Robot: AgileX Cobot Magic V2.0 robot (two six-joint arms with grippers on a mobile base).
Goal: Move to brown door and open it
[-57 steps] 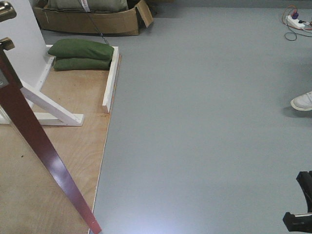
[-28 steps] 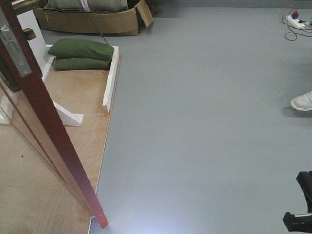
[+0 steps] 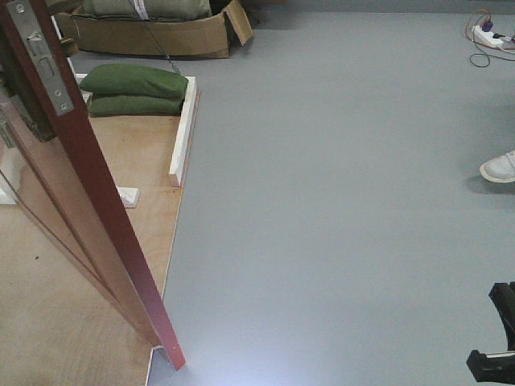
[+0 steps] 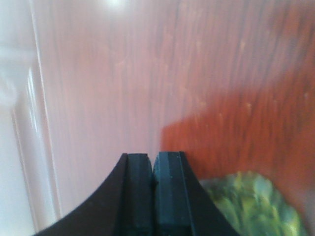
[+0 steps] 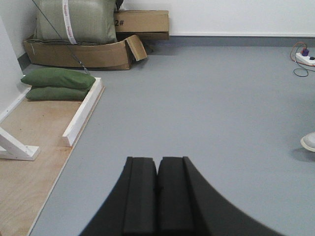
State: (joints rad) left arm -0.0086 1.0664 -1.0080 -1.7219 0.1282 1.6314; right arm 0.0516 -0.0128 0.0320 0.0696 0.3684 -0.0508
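Note:
The brown door (image 3: pixel 96 185) stands ajar at the left of the front view. Its glossy reddish edge runs from the top left corner down to the floor, with a metal latch plate (image 3: pixel 40 56) near the top. Part of the brass handle is visible. In the left wrist view my left gripper (image 4: pixel 153 160) is shut on nothing, its tips very close to the shiny brown door (image 4: pixel 206 83) panel. My right gripper (image 5: pixel 157 164) is also shut and empty, hanging over the grey floor away from the door.
Two green sandbags (image 3: pixel 133 84) lie on the plywood base (image 3: pixel 121 233) behind a white beam (image 3: pixel 183 133). A cardboard box (image 3: pixel 153 32) stands at the back. A power strip (image 3: pixel 491 32) and a white shoe (image 3: pixel 499 167) are at the right. A black robot part (image 3: pixel 495 354) sits at the lower right.
The door has swung further out, its bottom corner moving right across the floor. It now hides most of the white diagonal brace and shows its latch plate.

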